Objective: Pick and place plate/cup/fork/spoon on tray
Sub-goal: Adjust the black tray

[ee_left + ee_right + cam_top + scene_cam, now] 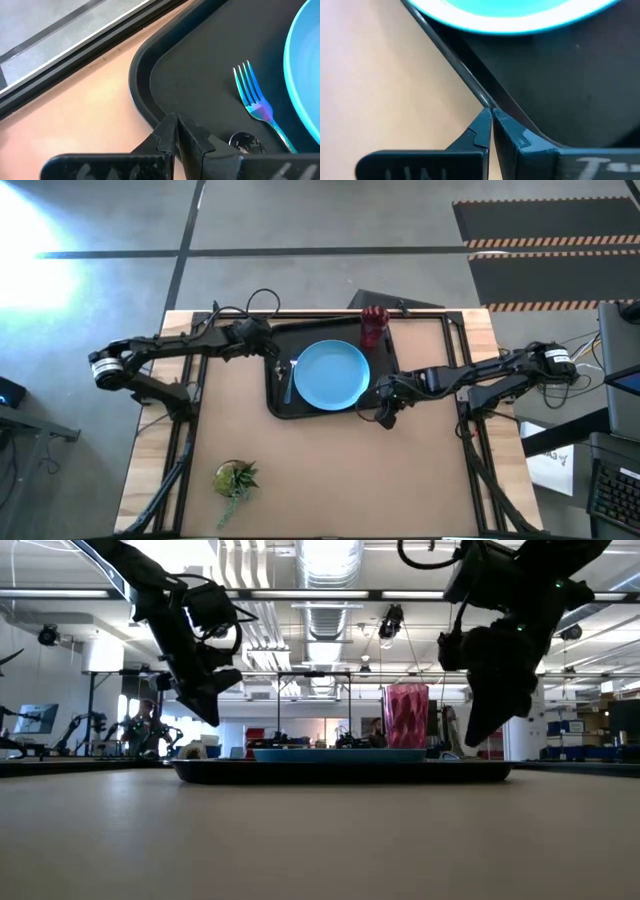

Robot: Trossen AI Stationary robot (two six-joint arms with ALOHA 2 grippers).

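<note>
The black tray [283, 406] lies at the middle of the table's far side. On it rest the light-blue plate [332, 374], the dark-red cup [374, 327] upright at its far right corner, and the blue-handled fork [291, 380] left of the plate. The spoon's bowl [243, 141] shows beside the fork [257, 102] in the left wrist view. My left gripper [272, 348] is shut and empty, hovering over the tray's far left corner [142, 75]. My right gripper [385, 417] is shut and empty, hovering over the tray's near right rim [470, 80]. In the low view both grippers [212, 718] [472, 738] hang clear above the tray [340, 772].
A small green potted plant [235, 478] stands near the table's near left corner. Bare tabletop lies in front of the tray and on both sides of it. The table's dark frame rails run along its left and right edges.
</note>
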